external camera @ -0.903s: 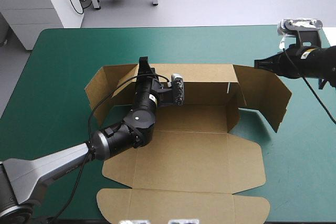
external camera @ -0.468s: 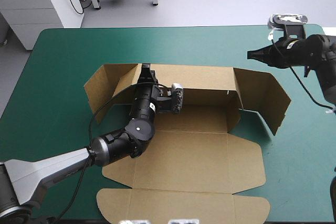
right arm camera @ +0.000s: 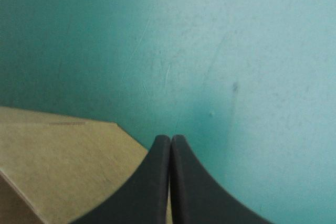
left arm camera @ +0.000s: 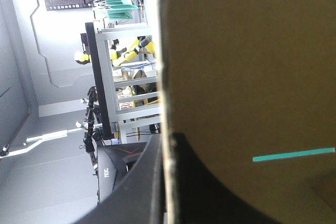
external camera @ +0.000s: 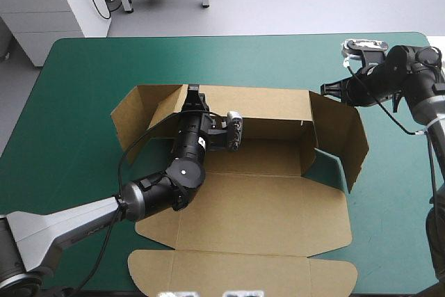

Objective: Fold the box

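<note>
- While the left gripper (external camera: 192, 97) pinches the box (external camera: 264, 206) by its raised back wall, that box lies spread on the teal-green cover (external camera: 90, 81).
- Right gripper (external camera: 327, 90), fingers pressed together and empty, sits just outside the box's right flap (external camera: 342, 133): I'd push it inward squarely.

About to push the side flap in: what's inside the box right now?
Only the left gripper, jaws clamped on the back wall, its arm across the bare floor panel. The floor under that arm is hidden.
</note>
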Robot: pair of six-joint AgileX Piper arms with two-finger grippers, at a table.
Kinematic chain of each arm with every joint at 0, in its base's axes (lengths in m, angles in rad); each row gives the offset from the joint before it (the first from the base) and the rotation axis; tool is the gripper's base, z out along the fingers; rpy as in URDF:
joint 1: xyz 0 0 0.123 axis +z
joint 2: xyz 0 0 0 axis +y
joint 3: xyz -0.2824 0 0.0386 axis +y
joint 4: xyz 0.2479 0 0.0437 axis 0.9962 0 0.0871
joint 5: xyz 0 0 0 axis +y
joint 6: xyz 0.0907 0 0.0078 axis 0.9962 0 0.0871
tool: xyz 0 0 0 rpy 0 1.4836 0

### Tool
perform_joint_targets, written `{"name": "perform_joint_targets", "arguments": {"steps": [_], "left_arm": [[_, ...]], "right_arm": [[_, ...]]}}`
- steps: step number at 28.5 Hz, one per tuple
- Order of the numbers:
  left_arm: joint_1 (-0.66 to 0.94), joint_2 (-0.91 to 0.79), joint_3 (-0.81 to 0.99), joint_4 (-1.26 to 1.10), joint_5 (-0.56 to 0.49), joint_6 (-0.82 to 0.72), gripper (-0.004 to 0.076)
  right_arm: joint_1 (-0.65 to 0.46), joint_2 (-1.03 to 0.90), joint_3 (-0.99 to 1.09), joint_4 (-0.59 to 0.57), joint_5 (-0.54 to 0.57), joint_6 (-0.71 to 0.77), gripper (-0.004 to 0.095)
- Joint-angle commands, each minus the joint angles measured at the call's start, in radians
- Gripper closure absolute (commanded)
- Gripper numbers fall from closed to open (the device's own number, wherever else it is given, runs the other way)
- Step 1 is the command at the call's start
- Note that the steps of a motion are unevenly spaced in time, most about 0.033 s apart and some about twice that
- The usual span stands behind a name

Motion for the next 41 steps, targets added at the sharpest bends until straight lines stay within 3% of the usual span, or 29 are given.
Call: {"name": "perform_joint_targets", "arguments": {"steps": [1, 4, 10, 18, 24, 28, 33, 35, 38, 41], "left_arm": [[-0.003, -0.038, -0.018, 0.027, 0.054, -0.008, 0.0732], [-0.003, -0.038, -0.018, 0.027, 0.054, -0.007, 0.0732], [-0.003, -0.038, -0.018, 0.027, 0.054, -0.007, 0.0732], [-0.003, -0.038, -0.018, 0.024, 0.065, -0.007, 0.0732], [-0.003, -0.038, -0.018, 0.024, 0.065, -0.007, 0.0732], [-0.003, -0.038, -0.018, 0.024, 0.075, -0.007, 0.0732], [-0.003, -0.038, -0.018, 0.022, 0.094, -0.014, 0.0732], [-0.003, -0.038, -0.018, 0.02, 0.1, -0.011, 0.0732], [-0.003, -0.038, -0.018, 0.02, 0.106, -0.006, 0.0732], [-0.003, -0.038, -0.018, 0.02, 0.109, -0.006, 0.0732]], "right_arm": [[0.001, -0.063, -0.019, 0.041, 0.069, -0.018, 0.0928], [0.001, -0.11, 0.033, 0.09, 0.054, -0.049, 0.0928], [0.001, -0.281, 0.258, 0.25, -0.082, -0.168, 0.0928], [0.001, -0.527, 0.664, 0.525, -0.437, -0.546, 0.0928], [0.001, -0.592, 0.765, 0.663, -0.483, -0.815, 0.0905], [0.001, -0.592, 0.764, 0.663, -0.468, -0.882, 0.0749], [0.001, -0.568, 0.764, 0.624, -0.464, -0.921, 0.0317], [0.001, -0.561, 0.764, 0.581, -0.461, -0.923, 0.02], [0.001, -0.552, 0.764, 0.494, -0.478, -0.923, 0.0166], [0.001, -0.498, 0.764, 0.493, -0.608, -0.969, 0.0166]]}}
